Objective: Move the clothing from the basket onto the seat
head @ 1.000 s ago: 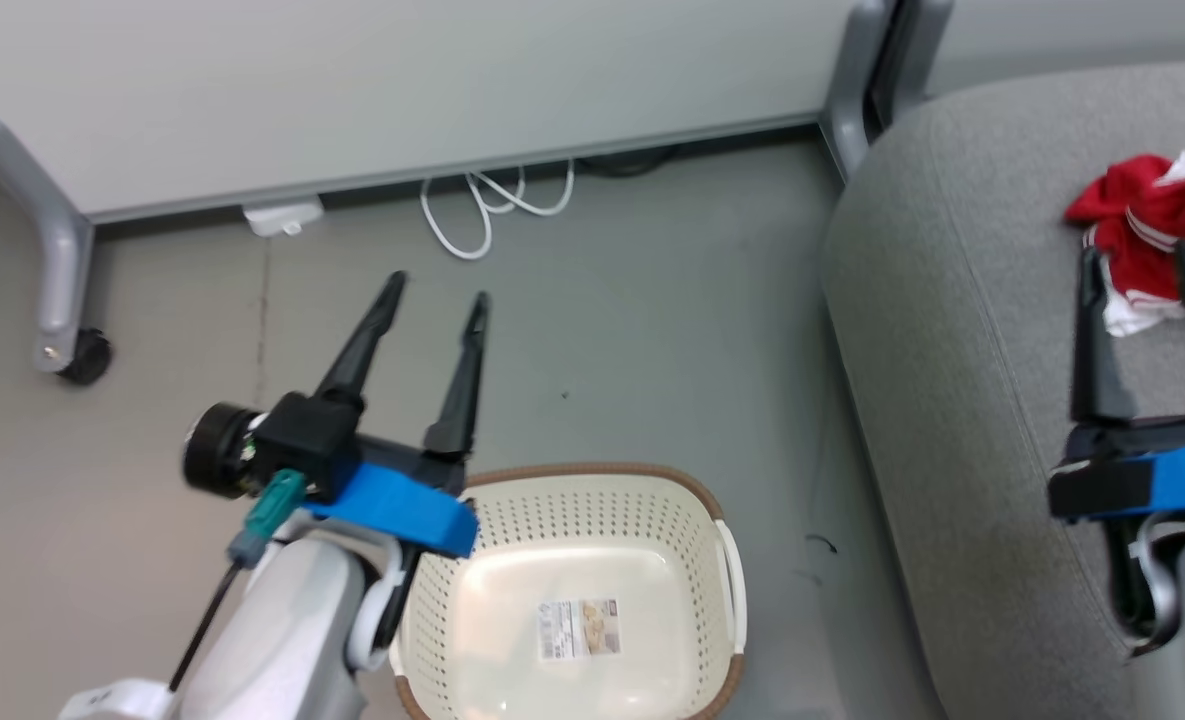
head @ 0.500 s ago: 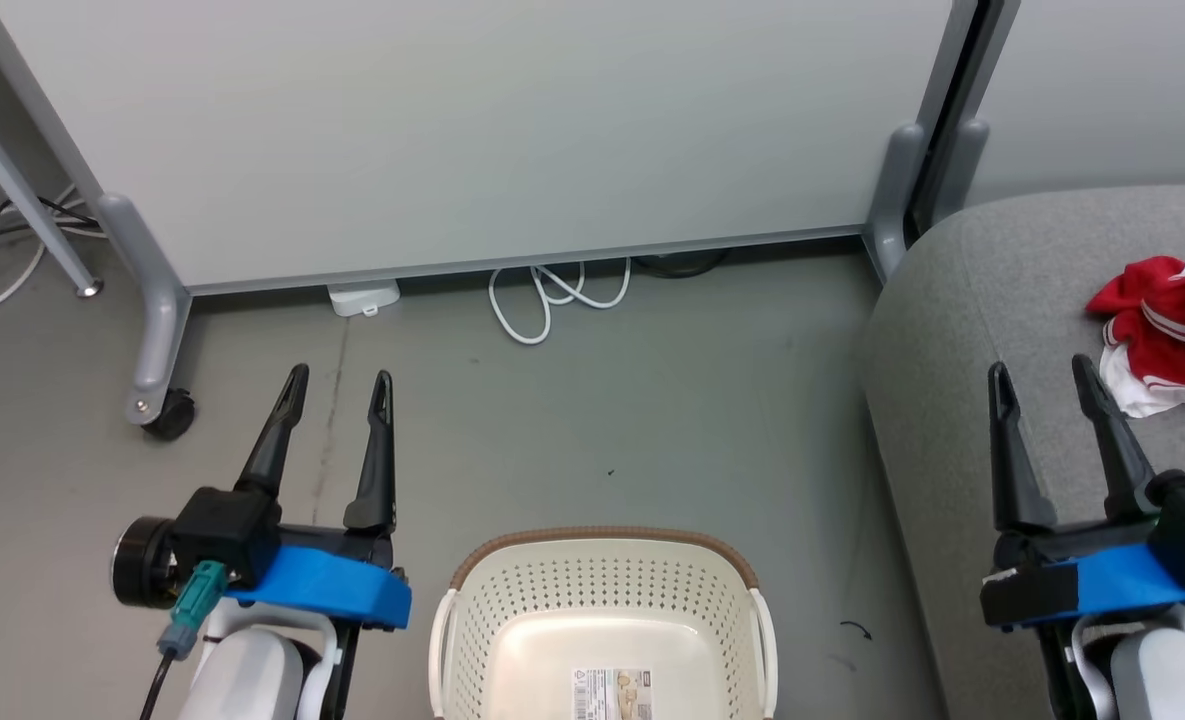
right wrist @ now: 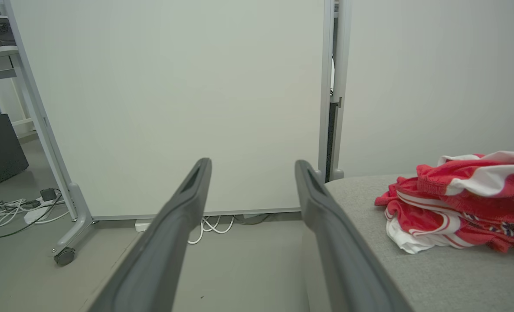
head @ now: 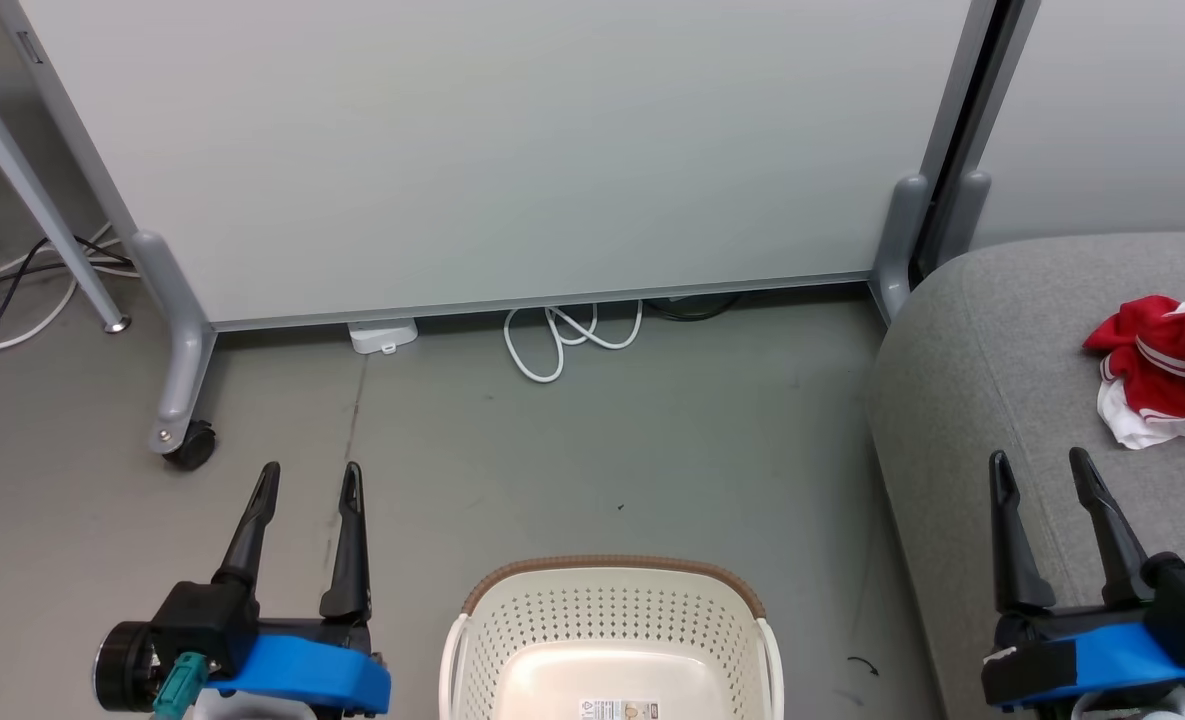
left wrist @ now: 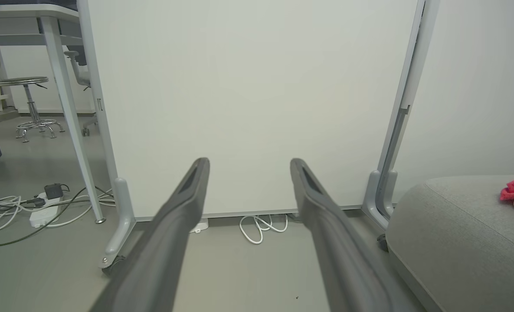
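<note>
Head view: clothing (head: 1162, 365) on seat (head: 982, 350), basket (head: 607, 566) looks empty; left gripper (head: 312, 470) and right gripper (head: 1039, 456) spread, idle; task not done, clothing left to fetch.

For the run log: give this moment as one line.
clothing on seat | basket looks empty | left gripper open | right gripper open

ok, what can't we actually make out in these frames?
- Basket: head view, its near half is cut off by the bottom edge, so I cannot tell whether it is fully empty.
- Sticker in it: mostly cut off, print too small.
- Clothing on the seat: cut off by the right edge in head and right wrist views; lettering crumpled, unreadable.
</note>
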Available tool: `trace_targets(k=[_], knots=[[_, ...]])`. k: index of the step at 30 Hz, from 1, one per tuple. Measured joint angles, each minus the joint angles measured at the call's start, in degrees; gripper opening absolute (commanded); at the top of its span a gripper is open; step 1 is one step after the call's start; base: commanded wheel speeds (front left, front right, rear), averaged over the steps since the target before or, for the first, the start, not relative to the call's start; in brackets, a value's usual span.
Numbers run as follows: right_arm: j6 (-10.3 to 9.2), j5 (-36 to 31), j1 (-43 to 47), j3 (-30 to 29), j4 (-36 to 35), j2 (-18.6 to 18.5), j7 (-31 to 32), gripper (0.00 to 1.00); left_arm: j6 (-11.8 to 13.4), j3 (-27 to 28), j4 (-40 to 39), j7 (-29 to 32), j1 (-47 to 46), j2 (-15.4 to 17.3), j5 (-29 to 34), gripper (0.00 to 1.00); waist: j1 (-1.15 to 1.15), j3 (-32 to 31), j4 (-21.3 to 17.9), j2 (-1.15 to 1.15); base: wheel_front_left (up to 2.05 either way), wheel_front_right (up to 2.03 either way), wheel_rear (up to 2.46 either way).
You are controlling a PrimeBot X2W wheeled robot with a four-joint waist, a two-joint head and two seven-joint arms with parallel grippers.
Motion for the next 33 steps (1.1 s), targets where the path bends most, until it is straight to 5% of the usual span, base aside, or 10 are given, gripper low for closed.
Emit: trace_targets(k=[15,16,21,33], knots=[[0.00,1.2,1.2,0.6,0.4,0.5,0.0,1.00,-1.5,2.1,0.1,0.0,1.1,-1.6,2.2,1.00,0.01,-0.2,0.2,0.00,0.00,0.00,0.00],[0.00,1.2,1.3,0.6,0.7,0.5,0.0,0.00,-1.5,2.1,0.4,0.0,1.2,-1.7,2.3,0.00,0.01,-0.2,0.2,0.00,0.00,0.00,0.00],[0.00,1.6,2.1,0.6,3.5,0.9,0.4,0.00,-1.5,2.0,3.0,0.5,3.2,-2.0,2.0,0.00,0.01,-0.2,0.2,0.00,0.00,0.00,0.00],[0.00,14.5,1.9,0.4,4.2,0.9,3.8,0.00,-1.7,3.7,3.3,4.0,3.2,-2.4,-10.8,0.00,0.01,-0.1,-0.1,0.00,0.00,0.00,0.00]])
